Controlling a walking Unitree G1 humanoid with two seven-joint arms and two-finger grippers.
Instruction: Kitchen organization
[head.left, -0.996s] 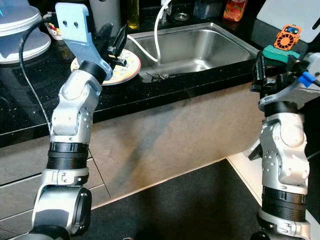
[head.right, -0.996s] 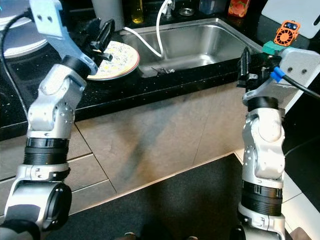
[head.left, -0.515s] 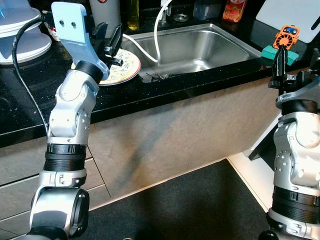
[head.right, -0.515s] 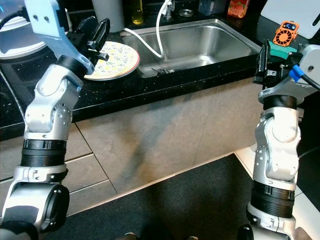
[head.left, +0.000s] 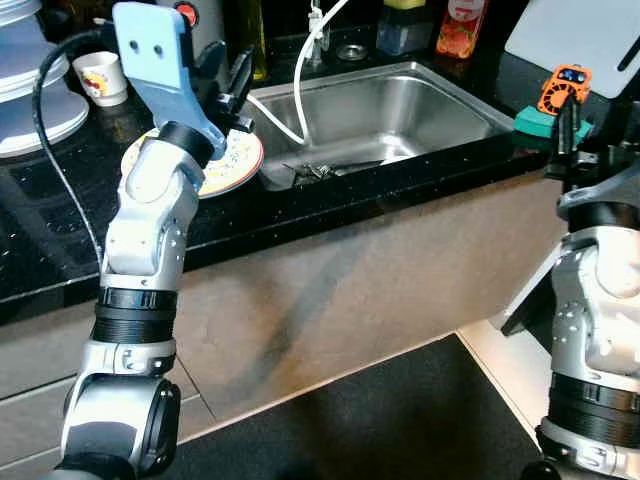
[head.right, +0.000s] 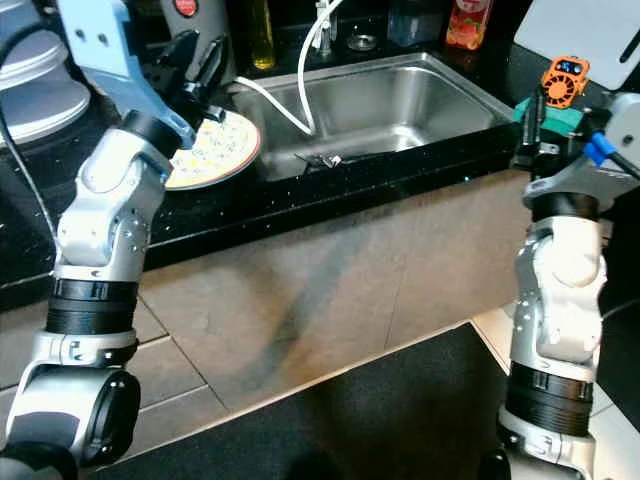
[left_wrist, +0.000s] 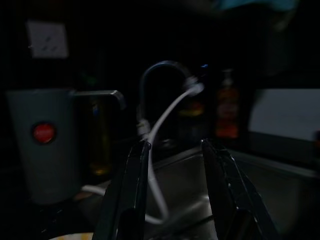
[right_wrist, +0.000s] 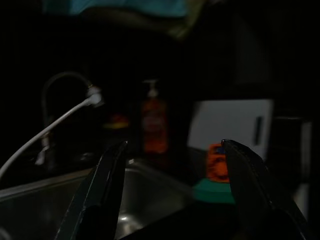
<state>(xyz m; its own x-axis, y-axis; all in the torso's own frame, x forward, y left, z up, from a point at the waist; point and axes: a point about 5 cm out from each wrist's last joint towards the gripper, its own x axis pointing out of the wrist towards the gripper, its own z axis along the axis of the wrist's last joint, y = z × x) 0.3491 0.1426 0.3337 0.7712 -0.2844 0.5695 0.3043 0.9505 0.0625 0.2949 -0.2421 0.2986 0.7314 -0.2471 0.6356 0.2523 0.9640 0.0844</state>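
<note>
Now the left end effector (head.left: 232, 78), fingers apart and empty, has drawn back above the plate (head.left: 232, 165) beside the sink (head.left: 400, 100); right end effector (right_wrist: 170, 195) likewise apart; no grasp yet.

A home kitchen: black counter (head.left: 40, 240), steel sink (head.left: 400, 100), faucet (head.right: 322, 15), patterned plate (head.right: 215, 150)

**Both my arms are raised, fingers apart**

My left arm is bent upward, and its blue wrist plate stands high. The left gripper (head.left: 232, 78) points forward with its two black fingers parted. My right arm is also bent up at the elbow. The right gripper (right_wrist: 172, 192) has its fingers spread wide; both point forward.
</note>
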